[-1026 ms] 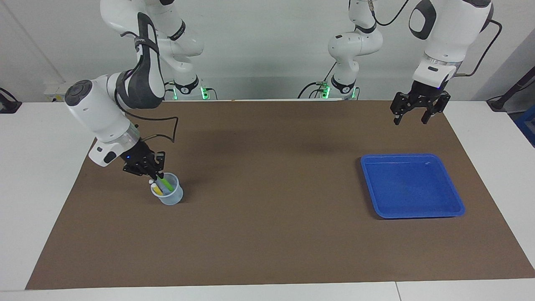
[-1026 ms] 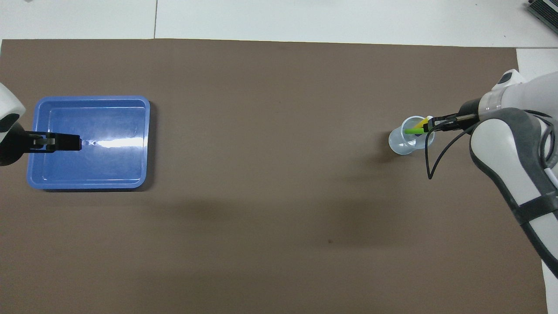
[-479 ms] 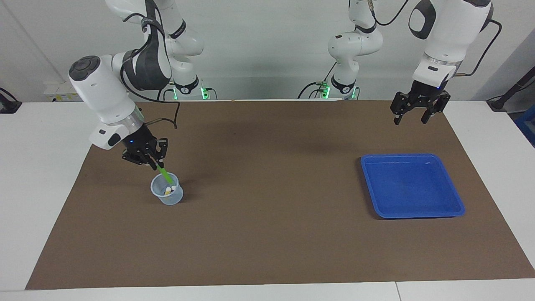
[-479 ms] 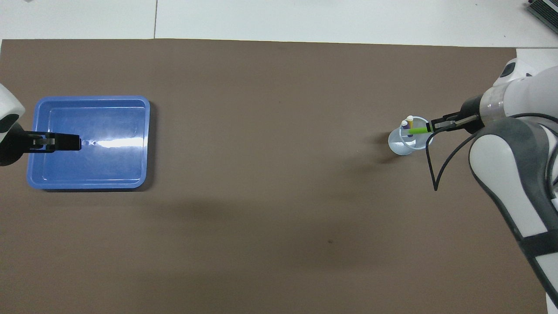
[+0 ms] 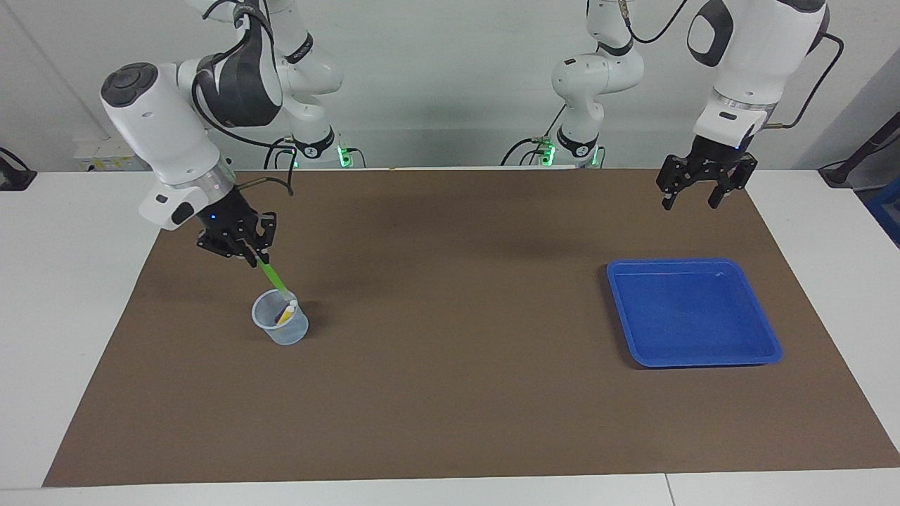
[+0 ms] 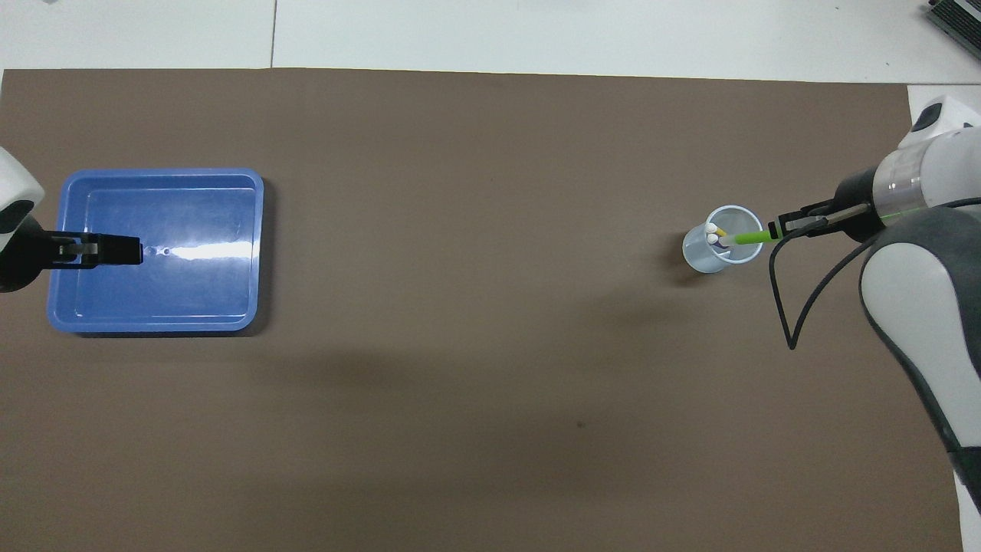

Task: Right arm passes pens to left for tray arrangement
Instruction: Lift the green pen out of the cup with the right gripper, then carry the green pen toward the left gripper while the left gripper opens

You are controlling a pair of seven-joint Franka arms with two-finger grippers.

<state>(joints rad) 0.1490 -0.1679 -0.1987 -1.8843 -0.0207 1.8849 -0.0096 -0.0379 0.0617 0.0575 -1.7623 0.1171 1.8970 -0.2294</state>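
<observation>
You see the right gripper (image 5: 254, 258) up over the desk (image 5: 450, 393) by the clear cup (image 5: 280, 327), jaws closed tight on the top of the green pen (image 5: 273, 277). Pen's low end is just at the cup rim. Yellow pen (image 5: 285, 315) & purple pen (image 6: 716, 242) stand in the cup. Left gripper (image 5: 692, 200) waits w/ jaws open, up in the air, over the blue tray (image 5: 692, 313) at the left arm's end.

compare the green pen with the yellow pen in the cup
The green pen is gripped at its top by the right claw, raised and slanting, its lower end at the cup's rim. The yellow pen rests loose inside the cup, free of any claw. Both are slim markers.
</observation>
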